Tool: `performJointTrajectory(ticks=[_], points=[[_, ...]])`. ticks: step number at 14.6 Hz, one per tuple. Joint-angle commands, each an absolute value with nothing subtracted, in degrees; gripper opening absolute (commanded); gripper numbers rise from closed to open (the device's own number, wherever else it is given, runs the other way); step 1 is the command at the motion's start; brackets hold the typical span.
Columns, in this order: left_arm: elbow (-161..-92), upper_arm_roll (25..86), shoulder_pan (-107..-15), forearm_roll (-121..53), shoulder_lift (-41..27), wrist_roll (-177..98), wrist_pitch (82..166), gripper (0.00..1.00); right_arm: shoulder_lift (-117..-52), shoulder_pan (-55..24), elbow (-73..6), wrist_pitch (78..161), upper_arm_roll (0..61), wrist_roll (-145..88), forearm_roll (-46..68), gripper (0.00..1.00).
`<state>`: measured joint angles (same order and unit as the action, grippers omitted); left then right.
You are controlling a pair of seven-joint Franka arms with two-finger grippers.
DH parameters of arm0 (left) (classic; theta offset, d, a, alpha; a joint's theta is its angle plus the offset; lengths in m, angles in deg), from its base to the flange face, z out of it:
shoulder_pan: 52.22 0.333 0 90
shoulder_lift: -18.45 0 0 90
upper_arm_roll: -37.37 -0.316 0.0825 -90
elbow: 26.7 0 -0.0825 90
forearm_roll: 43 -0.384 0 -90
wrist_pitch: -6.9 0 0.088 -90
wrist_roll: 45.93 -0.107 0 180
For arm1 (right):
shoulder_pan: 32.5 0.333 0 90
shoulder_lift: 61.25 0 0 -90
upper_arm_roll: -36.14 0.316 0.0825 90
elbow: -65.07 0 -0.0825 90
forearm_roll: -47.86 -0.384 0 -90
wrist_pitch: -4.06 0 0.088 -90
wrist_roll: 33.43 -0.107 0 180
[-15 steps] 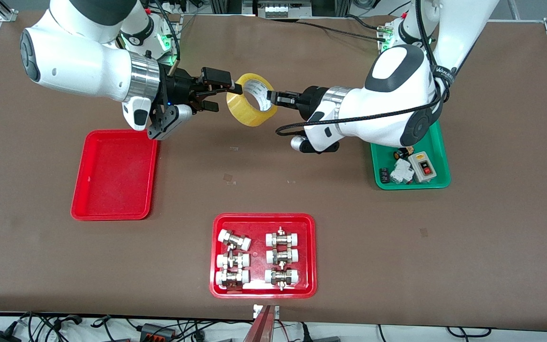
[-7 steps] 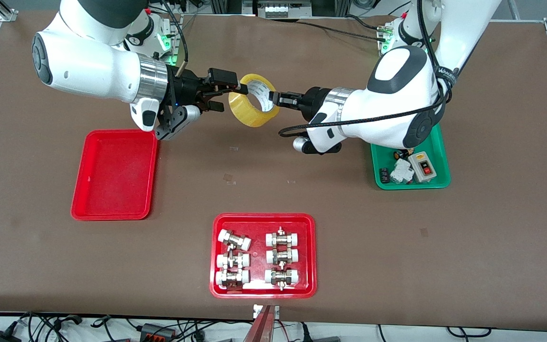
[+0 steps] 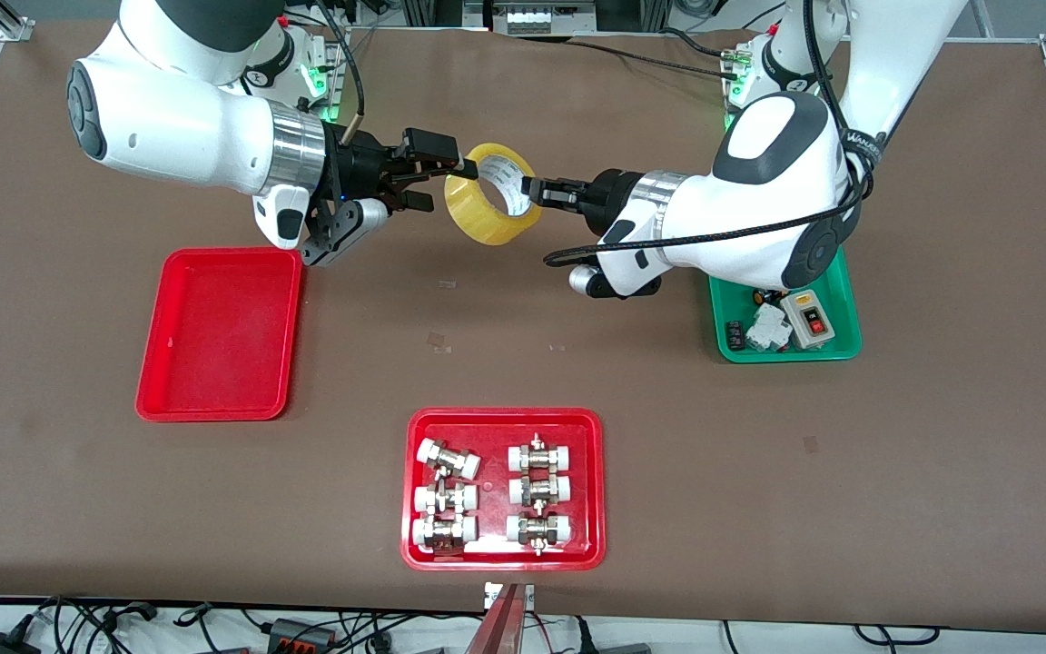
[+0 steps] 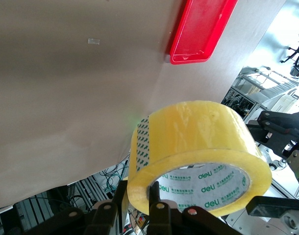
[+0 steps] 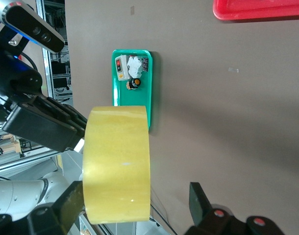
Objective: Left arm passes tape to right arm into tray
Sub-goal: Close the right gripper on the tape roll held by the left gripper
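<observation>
Translucent yellow packing-tape roll [image 3: 489,193] — glossy, white-cored — pinched by left gripper [image 3: 534,190] in mid-air; right gripper [image 3: 444,183] straddled it, fingers spread wide.

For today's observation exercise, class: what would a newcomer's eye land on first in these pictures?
The yellow tape stands out first, held in the air over the table between the two arms. The left gripper is shut on its wall, while the right gripper has open fingers around the roll's edge. Next comes the empty red tray at the right arm's end of the table.
</observation>
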<state>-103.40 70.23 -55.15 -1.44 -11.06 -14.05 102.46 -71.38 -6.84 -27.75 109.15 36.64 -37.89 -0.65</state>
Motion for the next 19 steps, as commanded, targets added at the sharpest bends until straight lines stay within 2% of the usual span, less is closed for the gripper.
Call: performJointTrajectory(ticks=[1,10,14,16,19], points=[[-102.6,70.8,-54.5,0.2,-10.8,-15.1,101.2,0.00,-71.8,-6.0,-26.9,109.4,36.0,-38.6,-1.7,0.95],[-102.6,70.8,-54.5,0.2,-10.8,-15.3,101.1,0.00,-71.8,-5.8,-26.8,110.1,36.2,-38.4,-1.8,0.95],[-102.6,70.8,-54.5,0.2,-10.8,-15.5,101.1,0.00,-72.2,-5.7,-26.7,110.2,36.3,-38.3,-1.8,0.90],[-102.6,70.8,-54.3,0.2,-10.8,-15.5,101.0,0.00,-72.2,-5.7,-26.7,110.2,36.4,-38.1,-1.7,0.78],[-102.6,70.8,-54.3,0.2,-10.8,-15.5,100.8,0.00,-72.2,-5.6,-26.7,110.1,36.3,-38.1,-1.7,0.40]])
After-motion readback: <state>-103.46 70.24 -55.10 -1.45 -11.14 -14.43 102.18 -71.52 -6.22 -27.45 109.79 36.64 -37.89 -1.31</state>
